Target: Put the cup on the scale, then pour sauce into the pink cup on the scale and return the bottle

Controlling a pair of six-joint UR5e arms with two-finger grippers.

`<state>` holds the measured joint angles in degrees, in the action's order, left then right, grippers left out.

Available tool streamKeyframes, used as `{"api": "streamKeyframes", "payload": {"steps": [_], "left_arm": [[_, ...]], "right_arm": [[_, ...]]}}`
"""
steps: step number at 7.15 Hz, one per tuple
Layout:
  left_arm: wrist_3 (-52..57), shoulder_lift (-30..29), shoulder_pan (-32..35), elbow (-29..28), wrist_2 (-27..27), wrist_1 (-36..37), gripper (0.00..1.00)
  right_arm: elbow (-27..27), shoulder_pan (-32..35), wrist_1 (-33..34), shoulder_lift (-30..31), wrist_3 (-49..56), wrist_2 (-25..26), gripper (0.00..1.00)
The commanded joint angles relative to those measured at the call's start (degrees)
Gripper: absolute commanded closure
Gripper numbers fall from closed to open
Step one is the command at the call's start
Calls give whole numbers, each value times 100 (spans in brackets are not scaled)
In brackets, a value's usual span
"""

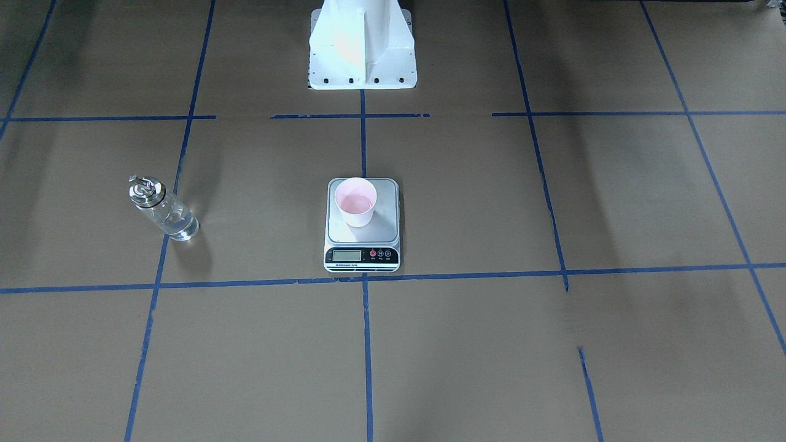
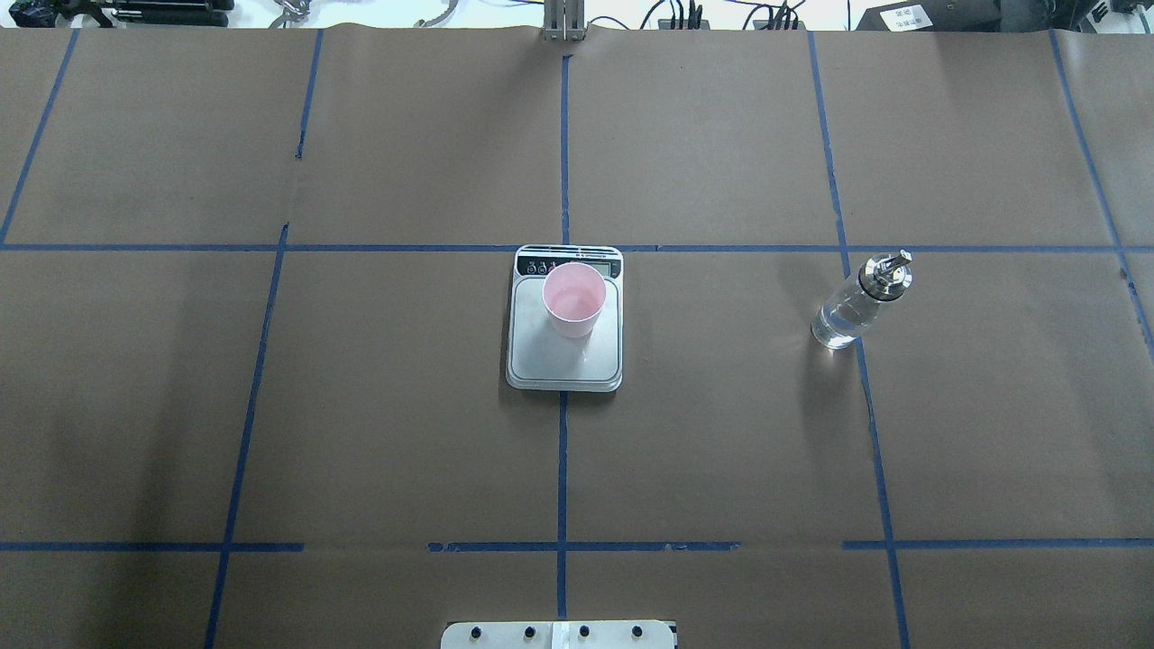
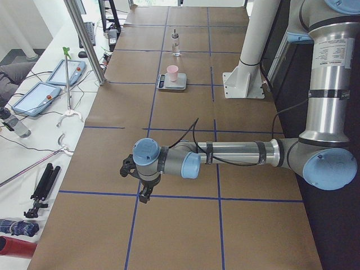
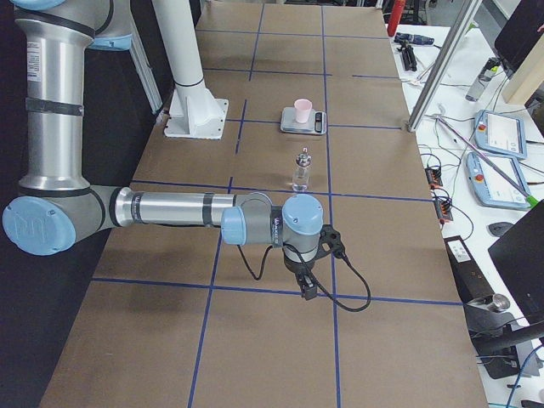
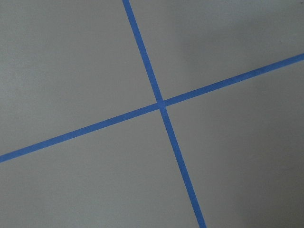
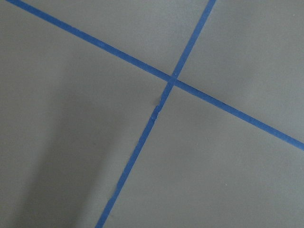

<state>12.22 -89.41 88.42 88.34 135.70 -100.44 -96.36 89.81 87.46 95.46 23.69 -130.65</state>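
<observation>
Cup [image 1: 355, 201]: small, pale pink, tapered paper, rolled rim, standing upright and roughly central on the scale [image 1: 371, 234]. We cannot tell from these views whether it holds any liquid. The scale is a flat rectangle with rounded corners, a brushed silver platform wider than the cup, and a black front strip carrying a grey display and three small round buttons. The strip faces away from the robot. Its display and button markings are too small for us to read. Bottle [image 1: 163, 209]: clear glass cylinder, shiny metal spout cap, upright on the tabletop [image 1: 491, 344] on the robot's right, well apart from the scale and right on a line of blue tape [image 5: 161, 103]. The sauce [image 2: 838, 326] shows through the glass as a colourless, water-like liquid. The tabletop is covered in matt brown paper, gridded with the tape. Both arms lie stretched low over the paper's outer ends, far from the scale. Left pincer [image 3: 145, 194] and right pincer [image 4: 306, 289] point down above tape crossings and are seen only from the side, so we cannot tell whether either is open or closed. A printed label on the near arm's silver tube is unreadable.
</observation>
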Motion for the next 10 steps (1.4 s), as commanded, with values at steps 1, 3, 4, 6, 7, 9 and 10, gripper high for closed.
{"api": "streamKeyframes", "payload": {"steps": [1, 3, 4, 6, 7, 9, 10], "left_arm": [[8, -7, 0, 25, 0, -19, 0], [0, -50, 0, 60, -9, 16, 0], [0, -42, 0, -9, -35, -1, 0], [-9, -59, 0, 34, -96, 25, 0], [-9, -51, 0, 8, -88, 68, 0], [0, -85, 0, 25, -88, 444, 0], [0, -112, 9, 34, -96, 490, 0]], "right_arm": [[30, 28, 52, 60, 162, 31, 0], [4, 28, 34, 174, 162, -21, 0], [12, 28, 26, 184, 162, -31, 0], [4, 28, 25, 193, 162, -40, 0], [4, 28, 25, 184, 162, -40, 0], [-5, 28, 25, 193, 162, -48, 0], [-14, 28, 17, 193, 162, -48, 0]]}}
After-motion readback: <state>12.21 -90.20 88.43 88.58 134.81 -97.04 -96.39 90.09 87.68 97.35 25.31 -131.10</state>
